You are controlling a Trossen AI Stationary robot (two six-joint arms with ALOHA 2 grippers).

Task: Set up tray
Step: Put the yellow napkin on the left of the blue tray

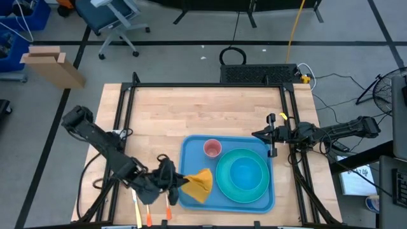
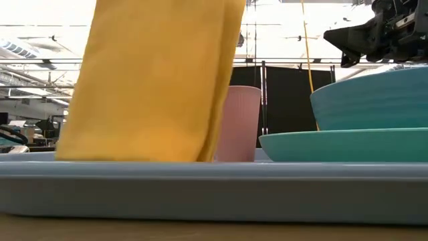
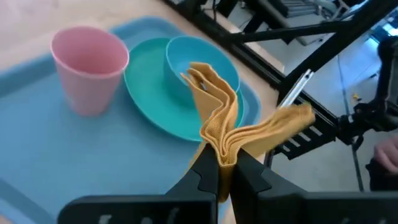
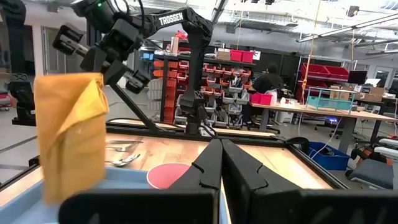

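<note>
Napkin [image 2: 150,77] clamped in left gripper [image 3: 225,167] over tray [image 1: 191,152] | cup [image 1: 212,149], bowl [image 1: 245,173] on plate [image 1: 224,184] beside | right gripper [image 1: 259,135] fingers together, at tray's edge

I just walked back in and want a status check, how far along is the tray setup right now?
Mostly loaded. Done: the tray already holds the pink cup and the turquoise plate with the blue bowl on it. In hand: the left gripper pinches the yellow napkin, hanging over the tray's left part. Left: laying the napkin down, and likely the cutlery beside the tray. The right gripper waits shut at the tray's right edge.
</note>
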